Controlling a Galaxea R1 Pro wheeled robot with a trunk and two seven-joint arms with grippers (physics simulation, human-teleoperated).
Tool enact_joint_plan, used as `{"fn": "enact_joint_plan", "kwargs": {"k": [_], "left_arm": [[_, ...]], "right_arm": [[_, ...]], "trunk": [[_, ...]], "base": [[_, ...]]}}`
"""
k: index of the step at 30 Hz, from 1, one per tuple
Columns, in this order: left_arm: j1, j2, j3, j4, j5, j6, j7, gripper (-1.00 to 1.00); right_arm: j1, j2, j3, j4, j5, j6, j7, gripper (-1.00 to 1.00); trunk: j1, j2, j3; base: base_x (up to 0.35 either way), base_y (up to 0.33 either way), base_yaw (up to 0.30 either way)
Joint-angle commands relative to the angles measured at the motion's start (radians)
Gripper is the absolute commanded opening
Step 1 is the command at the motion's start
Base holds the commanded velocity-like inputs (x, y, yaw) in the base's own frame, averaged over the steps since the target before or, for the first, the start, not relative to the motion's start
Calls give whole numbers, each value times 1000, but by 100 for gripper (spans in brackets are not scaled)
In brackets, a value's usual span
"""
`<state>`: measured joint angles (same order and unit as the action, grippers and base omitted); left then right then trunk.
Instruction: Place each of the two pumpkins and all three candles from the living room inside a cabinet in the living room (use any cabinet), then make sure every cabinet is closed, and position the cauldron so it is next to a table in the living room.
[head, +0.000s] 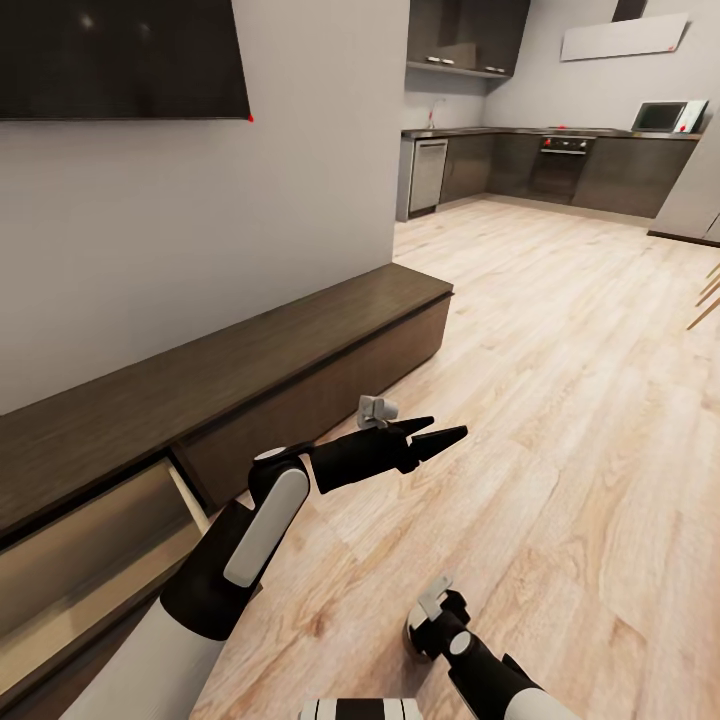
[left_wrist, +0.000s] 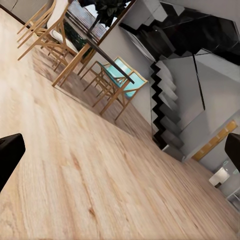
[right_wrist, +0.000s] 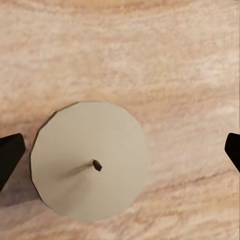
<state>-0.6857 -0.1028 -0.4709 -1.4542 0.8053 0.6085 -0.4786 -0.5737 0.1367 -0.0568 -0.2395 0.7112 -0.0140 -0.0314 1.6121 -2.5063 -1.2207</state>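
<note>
Your right pincer (right_wrist: 120, 152) hangs open directly over a candle (right_wrist: 90, 160) standing on the wood floor (right_wrist: 175, 60), fingers well clear either side. It looks rigid and light; take it across the round sides. Your left pincer (head: 440, 432), centre frame, is open and empty. The cabinet (head: 300, 340) drawer at lower left stands open.
</note>
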Motion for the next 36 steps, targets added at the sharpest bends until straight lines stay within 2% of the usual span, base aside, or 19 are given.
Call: {"fn": "enact_joint_plan", "kwargs": {"k": [1, 7, 24, 36], "left_arm": [[0, 0, 0, 0, 0, 0, 0, 100], [0, 0, -1, 0, 0, 0, 0, 100], [0, 0, -2, 0, 0, 0, -2, 100], [0, 0, -2, 0, 0, 0, -2, 100]], "right_arm": [[0, 0, 1, 1, 1, -6, 11, 100], [0, -2, 1, 2, 1, -18, 41, 100], [0, -3, 0, 0, -2, -21, 44, 100], [0, -3, 0, -1, -3, -41, 44, 100]], "trunk": [[0, 0, 0], [1, 0, -8], [1, 0, -8], [6, -3, -54]], "base": [[0, 0, 0], [0, 0, 0], [0, 0, 0], [0, 0, 0]]}}
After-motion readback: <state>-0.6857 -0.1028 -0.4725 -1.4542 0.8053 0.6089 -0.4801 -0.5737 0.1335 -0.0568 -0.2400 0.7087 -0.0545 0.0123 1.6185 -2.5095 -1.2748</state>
